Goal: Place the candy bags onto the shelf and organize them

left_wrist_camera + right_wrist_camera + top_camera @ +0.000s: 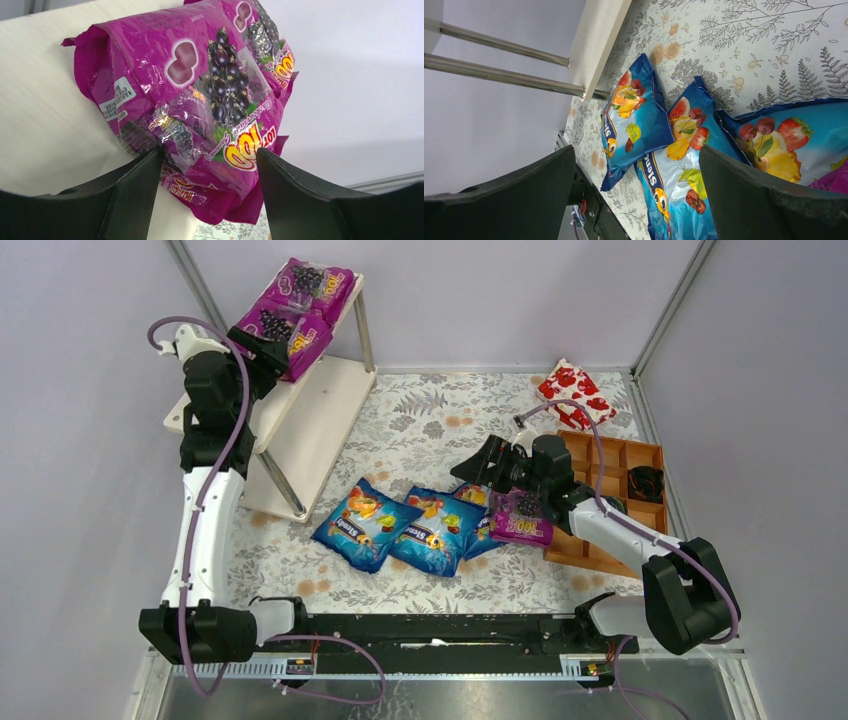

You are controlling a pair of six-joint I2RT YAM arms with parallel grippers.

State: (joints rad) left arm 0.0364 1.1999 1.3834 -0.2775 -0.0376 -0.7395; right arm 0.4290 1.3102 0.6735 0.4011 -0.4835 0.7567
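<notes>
The left wrist view shows the left gripper (210,156) with fingers apart, flanking the near purple grape bag (200,90). I cannot tell whether they pinch it. The bag overhangs the top board edge of the shelf (310,425), beside the 2nd purple bag (310,278). The right gripper (636,155) gapes wide above 3 blue fruit-candy bags (365,527). The 3rd purple bag (522,520) lies under its arm.

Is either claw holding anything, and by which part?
Right gripper: open, empty. Left gripper flanks the near end of a glossy magenta-purple candy bag on the pale wooden shelf; whether it grips cannot be told.
</notes>
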